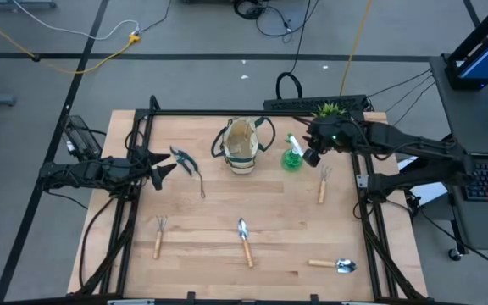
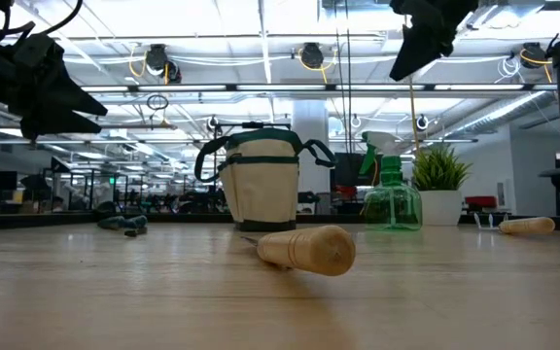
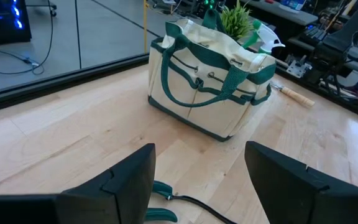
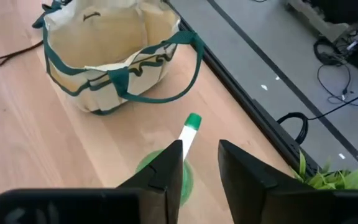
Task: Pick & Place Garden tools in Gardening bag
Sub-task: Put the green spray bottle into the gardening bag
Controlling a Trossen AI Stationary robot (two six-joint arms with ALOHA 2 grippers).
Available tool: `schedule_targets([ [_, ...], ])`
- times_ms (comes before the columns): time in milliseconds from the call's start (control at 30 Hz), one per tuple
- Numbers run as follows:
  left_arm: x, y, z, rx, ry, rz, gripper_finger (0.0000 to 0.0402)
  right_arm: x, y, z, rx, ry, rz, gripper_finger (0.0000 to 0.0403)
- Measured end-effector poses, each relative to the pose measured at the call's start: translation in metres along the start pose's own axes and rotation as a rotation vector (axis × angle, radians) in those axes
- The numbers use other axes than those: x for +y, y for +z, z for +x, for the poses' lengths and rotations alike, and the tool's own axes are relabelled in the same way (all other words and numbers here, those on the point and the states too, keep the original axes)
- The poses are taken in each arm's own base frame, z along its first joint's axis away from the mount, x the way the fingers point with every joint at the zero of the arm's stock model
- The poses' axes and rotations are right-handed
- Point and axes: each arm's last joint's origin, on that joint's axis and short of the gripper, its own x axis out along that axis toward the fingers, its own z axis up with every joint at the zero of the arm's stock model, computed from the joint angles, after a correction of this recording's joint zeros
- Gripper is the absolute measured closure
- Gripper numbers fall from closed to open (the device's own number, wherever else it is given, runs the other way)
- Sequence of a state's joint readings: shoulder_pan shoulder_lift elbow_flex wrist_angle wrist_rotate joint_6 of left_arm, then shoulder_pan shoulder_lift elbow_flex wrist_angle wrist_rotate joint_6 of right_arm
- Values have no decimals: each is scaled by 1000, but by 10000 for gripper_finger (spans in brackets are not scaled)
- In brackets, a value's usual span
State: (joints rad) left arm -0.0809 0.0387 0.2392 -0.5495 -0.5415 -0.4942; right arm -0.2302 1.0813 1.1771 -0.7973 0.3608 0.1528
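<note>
**Two arms flanking the gardening bag, tools still spread on the table**

The gardening bag (image 1: 241, 146) stands upright near the far middle of the wooden table (image 1: 227, 212), mouth open and its interior apparently empty. Just to its right stands the green spray bottle (image 1: 292, 155), with a potted plant (image 1: 329, 110) behind it at the table's far edge. The right gripper (image 1: 313, 156) hangs above the bottle; in the right wrist view its fingers (image 4: 166, 171) stand a narrow gap apart over the white-and-green nozzle, holding nothing, though whether they touch the bottle cannot be told. The left gripper (image 1: 161, 163) hovers left of the bag, jaws wide apart and empty, just beside the pruning shears (image 1: 187, 163). Remaining tools lie flat and well apart: a fork rake (image 1: 322, 182) right of the bottle, a second fork rake (image 1: 159, 235) near the front left, a trowel (image 1: 245, 240) at the front centre, and another trowel (image 1: 334, 265) at the front right.
</note>
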Motion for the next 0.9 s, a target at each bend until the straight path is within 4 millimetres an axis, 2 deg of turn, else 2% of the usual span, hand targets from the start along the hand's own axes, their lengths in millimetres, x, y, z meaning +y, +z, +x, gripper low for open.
schedule_targets([
  [300,0,0,0,0,0,0,149,4,2,17,66,103,78,212],
  [533,0,0,0,-1,-1,-1,149,9,2,35,127,107,79,145],
  [700,0,0,0,-2,-1,-1,149,11,1,43,163,99,108,117],
  [900,0,0,0,-3,-1,-2,149,15,-2,54,217,85,100,105],
])
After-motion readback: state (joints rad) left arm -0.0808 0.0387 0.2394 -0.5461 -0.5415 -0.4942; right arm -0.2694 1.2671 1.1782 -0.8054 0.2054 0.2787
